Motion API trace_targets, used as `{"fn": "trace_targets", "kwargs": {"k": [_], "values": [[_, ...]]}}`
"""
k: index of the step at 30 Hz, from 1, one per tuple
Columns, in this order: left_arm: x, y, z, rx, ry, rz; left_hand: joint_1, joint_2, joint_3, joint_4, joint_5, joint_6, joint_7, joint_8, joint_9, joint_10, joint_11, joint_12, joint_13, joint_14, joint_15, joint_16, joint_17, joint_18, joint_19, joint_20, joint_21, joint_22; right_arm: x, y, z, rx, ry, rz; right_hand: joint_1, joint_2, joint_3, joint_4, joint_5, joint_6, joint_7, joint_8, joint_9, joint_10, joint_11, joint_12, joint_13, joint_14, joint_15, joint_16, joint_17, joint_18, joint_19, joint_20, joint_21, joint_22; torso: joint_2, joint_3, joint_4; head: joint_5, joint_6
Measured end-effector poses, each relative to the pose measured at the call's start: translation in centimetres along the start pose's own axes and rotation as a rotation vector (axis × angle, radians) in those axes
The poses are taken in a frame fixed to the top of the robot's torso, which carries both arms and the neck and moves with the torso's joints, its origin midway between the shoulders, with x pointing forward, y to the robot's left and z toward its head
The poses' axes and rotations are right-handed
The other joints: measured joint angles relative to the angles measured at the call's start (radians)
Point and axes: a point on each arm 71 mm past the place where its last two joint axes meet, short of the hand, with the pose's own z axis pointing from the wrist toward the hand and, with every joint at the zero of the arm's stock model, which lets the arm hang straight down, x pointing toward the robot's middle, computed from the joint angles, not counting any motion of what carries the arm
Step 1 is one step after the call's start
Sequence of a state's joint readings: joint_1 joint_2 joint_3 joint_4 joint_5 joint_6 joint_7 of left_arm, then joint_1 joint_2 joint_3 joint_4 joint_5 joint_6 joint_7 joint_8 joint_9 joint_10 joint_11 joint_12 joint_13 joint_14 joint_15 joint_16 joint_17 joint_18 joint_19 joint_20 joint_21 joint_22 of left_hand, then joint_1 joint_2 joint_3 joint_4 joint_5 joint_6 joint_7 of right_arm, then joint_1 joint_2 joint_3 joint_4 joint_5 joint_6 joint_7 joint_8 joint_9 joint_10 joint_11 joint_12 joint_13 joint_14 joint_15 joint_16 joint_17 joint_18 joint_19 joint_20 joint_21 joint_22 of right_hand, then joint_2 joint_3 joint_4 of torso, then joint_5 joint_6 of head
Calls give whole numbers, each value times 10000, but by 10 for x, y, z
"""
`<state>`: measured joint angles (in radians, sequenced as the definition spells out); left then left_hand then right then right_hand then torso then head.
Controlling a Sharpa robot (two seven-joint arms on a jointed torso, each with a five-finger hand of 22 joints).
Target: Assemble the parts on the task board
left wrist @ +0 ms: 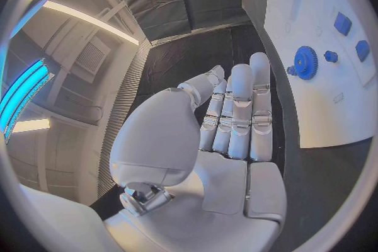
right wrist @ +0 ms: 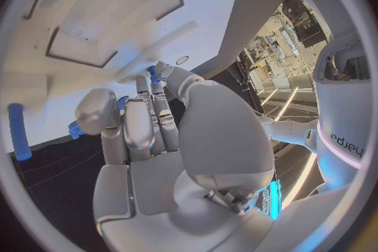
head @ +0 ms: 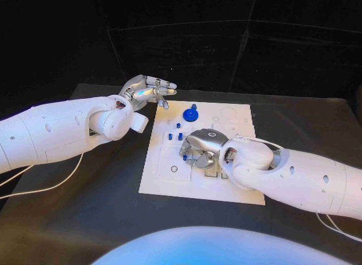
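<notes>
A: Starting at the left, what is the left hand (head: 147, 89) doing?

B: It hovers over the black table (head: 85, 210) just off the far left corner of the board (head: 169, 179). In the left wrist view its fingers (left wrist: 236, 113) lie straight and side by side, with nothing in the palm.

A: So it holds nothing?

B: Nothing that I can see. Its fingertips point towards the board's edge.

A: And on the board itself?

B: A blue gear (head: 190, 114) stands near the far edge, a little right of the left hand. The left wrist view shows it too, with a small blue peg (left wrist: 331, 57) beside it and two blue blocks (left wrist: 343, 23) farther along. In the head view, small blue parts (head: 174, 136) lie in a short row closer to the middle.

A: The right hand (head: 200, 149)?

B: It is over the middle of the board, palm down, fingers curled in. The right wrist view shows a thin blue piece (right wrist: 153, 73) at its fingertips, close to the board.

A: Is it gripping that piece?

B: I cannot tell; the fingers hide the contact. A blue pin (right wrist: 19, 131) also lies at the rim of that view.
</notes>
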<state>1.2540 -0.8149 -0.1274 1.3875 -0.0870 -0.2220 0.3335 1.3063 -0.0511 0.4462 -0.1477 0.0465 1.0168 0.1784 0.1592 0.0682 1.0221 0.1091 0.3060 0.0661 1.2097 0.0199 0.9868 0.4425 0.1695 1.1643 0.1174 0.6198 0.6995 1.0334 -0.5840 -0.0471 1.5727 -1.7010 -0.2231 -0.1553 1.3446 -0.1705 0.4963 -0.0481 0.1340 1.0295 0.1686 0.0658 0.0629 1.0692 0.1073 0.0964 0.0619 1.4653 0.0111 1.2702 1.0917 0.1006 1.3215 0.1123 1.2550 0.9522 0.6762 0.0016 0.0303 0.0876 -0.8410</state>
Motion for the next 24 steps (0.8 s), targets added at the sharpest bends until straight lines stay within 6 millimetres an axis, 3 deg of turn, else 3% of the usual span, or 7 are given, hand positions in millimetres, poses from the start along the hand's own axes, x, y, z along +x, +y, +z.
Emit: {"fn": "trace_targets", "kwargs": {"k": [2, 3, 11, 17, 21, 24], "values": [[0, 0, 0, -11, 3, -2, 0, 0, 0, 0, 0, 0, 0, 0, -3, 0, 0, 0, 0, 0, 0, 0, -2, 0, 0, 0, 0, 0, -1, -1, -1, 25, -127, 8, 0, 0, -64, 8, 0, -177, -26, 0, 0, -142, 1, -1, 8, 0, 0, -73, -125, 26, -126, 29, -167, -275, 0, 0, 0, 0, -1], [0, 0, 0, -16, 4, -3, 0, 0, 0, 0, 0, 0, 0, 0, -3, 0, 0, 0, 0, 0, 0, 0, -2, -1, 0, 0, 0, 1, -1, -1, -2, 30, -208, 19, 0, 0, -79, -1, 0, -190, -39, 0, 0, -155, 16, -1, 15, -1, -1, -73, -148, 167, -137, 38, -180, -326, 0, 0, -1, 0, -1], [-2, 0, -1, -52, 9, -9, 0, 0, 0, 0, 0, -37, 36, 0, -2, 0, 0, 0, 0, 0, 0, 0, -14, -1, 0, 0, -39, -14, -10, -5, -18, 3, -1133, 262, -133, -58, -330, 84, 122, -258, -38, 0, 27, -153, 15, 238, 49, -1, -2, -73, -183, 163, -136, 38, -180, -329, -1, 9, -20, -4, 57], [-2, 1, -1, -68, 19, -16, 0, 0, 0, 0, 0, -37, 36, 0, -2, 0, 0, 0, 0, 0, 0, 0, -13, -1, 0, 0, -39, -13, -24, -23, -41, 447, -1642, 428, -130, -55, -442, 111, 209, -258, -38, 0, 46, -61, -76, 378, 59, -1, -2, -10, -59, 163, -73, -26, -180, -231, -17, 4, -32, -112, 149], [-2, 1, -1, -77, 37, -22, 0, 0, 0, 0, 0, -37, 36, 0, -2, 0, 0, 0, 0, 0, 0, 0, -13, -1, 0, 0, -39, -12, -42, -40, -50, 987, -1848, 275, -197, 12, -818, 182, -312, -352, -130, 0, 46, -280, -80, 378, 34, -1, -3, -10, -90, 161, 67, -52, -180, -186, -17, -3, -35, -220, 233], [-2, 1, -1, -83, 54, -28, 0, 0, 0, 0, 0, -37, 36, 0, -2, 0, 0, 0, 0, 0, 0, 0, -13, -1, 0, 0, -39, -12, -52, -55, -59, 1497, -1836, 109, -197, 12, -1213, 216, -432, -504, -177, 0, 45, -484, -95, 378, 32, -1, -3, -11, -154, 160, 100, -16, -180, -202, -17, -4, -35, -300, 288]]}}
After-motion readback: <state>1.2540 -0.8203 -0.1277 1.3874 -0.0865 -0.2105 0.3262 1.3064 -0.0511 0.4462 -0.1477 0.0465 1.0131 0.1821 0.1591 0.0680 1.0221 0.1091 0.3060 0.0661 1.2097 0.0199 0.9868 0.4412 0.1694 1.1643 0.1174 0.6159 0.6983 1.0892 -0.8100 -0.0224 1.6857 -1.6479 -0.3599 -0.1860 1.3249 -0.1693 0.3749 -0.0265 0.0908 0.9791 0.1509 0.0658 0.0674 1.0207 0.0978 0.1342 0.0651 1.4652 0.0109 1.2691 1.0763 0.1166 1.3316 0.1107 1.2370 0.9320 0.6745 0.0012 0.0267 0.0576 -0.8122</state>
